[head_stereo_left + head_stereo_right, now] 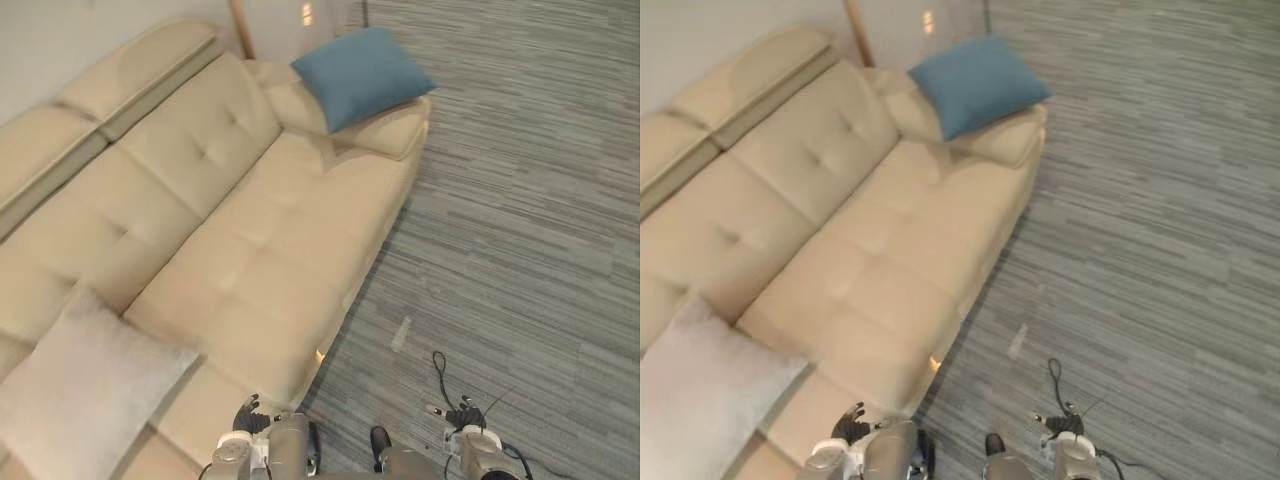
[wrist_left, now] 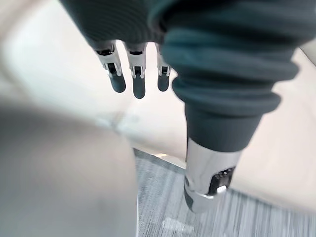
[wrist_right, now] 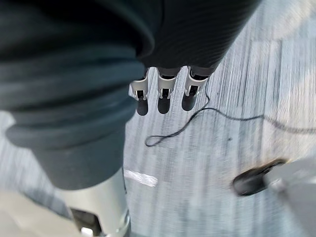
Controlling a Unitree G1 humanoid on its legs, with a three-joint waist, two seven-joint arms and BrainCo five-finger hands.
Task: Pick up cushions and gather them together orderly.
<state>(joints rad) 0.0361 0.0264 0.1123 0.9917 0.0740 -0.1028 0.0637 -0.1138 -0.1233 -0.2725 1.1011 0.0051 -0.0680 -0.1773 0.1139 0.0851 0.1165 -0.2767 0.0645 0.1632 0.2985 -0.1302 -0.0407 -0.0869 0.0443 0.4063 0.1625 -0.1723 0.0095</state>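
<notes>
Two cushions sit at opposite ends of the sofa [image 1: 270, 260]. The pale cushion [image 1: 85, 390] lies flat on the seat at the sofa's near end, turned so that one corner points up towards the backrest. The blue cushion [image 1: 362, 75] is propped on the sofa's far armrest, tilted with its face towards the room. The left hand [image 1: 247, 415] hangs at the sofa's front edge, near the end where the pale cushion lies. Its wrist view shows the fingers straight and loosely side by side, the thumb apart, and nothing between them. The right hand [image 1: 462, 415] hangs over the carpet [image 1: 520, 220], off the sofa's front, with its fingers likewise straight, relaxed and empty. Neither hand touches a cushion. The pale cushion lies just up the seat from the left hand's fingers, on the side away from the right hand — the nearer cushion by far, and the left hand is clearly the nearer hand to it. The blue cushion is well apart from both hands, the sofa's whole length away. My judgement is that no gathering has begun, and a first grasp would most naturally be the left hand's reach across the sofa's front edge onto the pale cushion's near corner.
</notes>
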